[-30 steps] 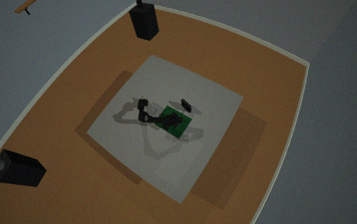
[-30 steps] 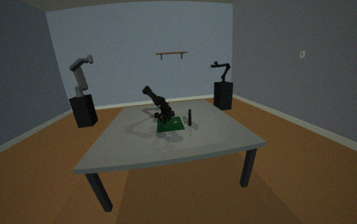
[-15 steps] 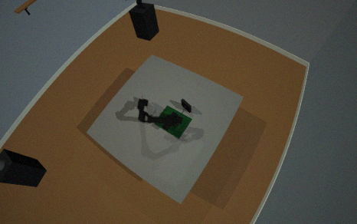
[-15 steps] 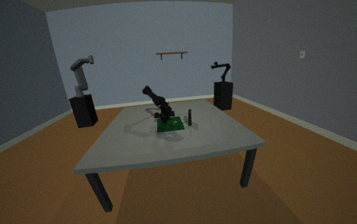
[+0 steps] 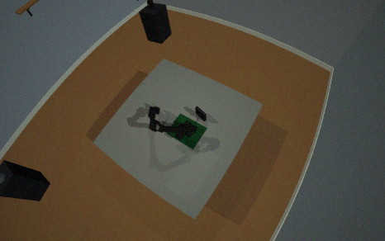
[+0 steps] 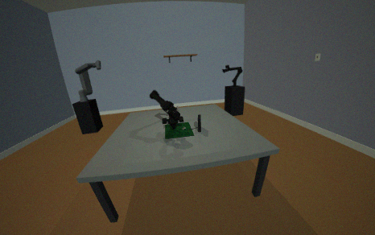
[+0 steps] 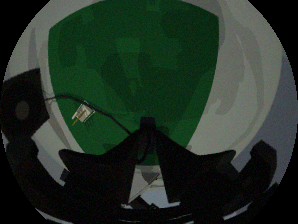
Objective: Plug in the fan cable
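The green board (image 5: 193,144) (image 6: 185,135) (image 7: 135,50) lies flat on the table. A small white part with gold and dark pins (image 7: 83,113), apparently the fan header, sits near the board's left edge in the wrist view. The black fan (image 5: 201,113) (image 6: 199,123) (image 7: 22,107) stands beside the board. Its thin dark cable (image 7: 112,117) runs past the white part to the dark plug (image 7: 147,121). My gripper (image 6: 174,127) (image 7: 149,132) is low over the board, its fingers closed in on the plug. They hide most of the plug, and its underside does not show.
The grey table (image 5: 173,190) (image 6: 141,161) carries the board and fan. Two dark pedestals (image 5: 156,25) (image 6: 88,117) with other arms stand on the floor away from the table. A wall shelf (image 6: 180,55) is far behind.
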Motion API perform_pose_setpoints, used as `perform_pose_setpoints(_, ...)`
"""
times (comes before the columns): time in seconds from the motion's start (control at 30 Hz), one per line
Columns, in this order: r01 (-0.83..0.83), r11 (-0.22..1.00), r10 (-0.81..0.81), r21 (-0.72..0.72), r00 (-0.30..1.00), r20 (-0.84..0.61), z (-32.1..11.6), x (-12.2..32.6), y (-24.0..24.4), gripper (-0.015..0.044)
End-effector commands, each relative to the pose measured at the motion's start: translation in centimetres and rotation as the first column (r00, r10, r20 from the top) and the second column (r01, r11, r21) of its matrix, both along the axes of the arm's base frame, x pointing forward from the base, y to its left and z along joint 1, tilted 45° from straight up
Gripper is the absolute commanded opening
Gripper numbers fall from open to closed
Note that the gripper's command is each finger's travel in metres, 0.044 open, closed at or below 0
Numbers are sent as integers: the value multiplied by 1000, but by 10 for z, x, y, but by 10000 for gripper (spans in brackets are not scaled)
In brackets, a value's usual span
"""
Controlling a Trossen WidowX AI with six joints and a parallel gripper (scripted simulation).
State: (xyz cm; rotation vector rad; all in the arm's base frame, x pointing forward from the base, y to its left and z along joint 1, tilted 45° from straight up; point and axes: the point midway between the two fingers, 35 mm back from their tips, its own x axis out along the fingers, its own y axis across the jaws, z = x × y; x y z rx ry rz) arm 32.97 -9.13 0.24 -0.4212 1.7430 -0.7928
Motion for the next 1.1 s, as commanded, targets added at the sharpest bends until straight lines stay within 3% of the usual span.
perform_pose_setpoints(0.0,0,1000,0,0,1000,1,2,1,1,0)
perform_pose_setpoints(1.07,-4,1000,3,5,1000,15,71,7,70,0)
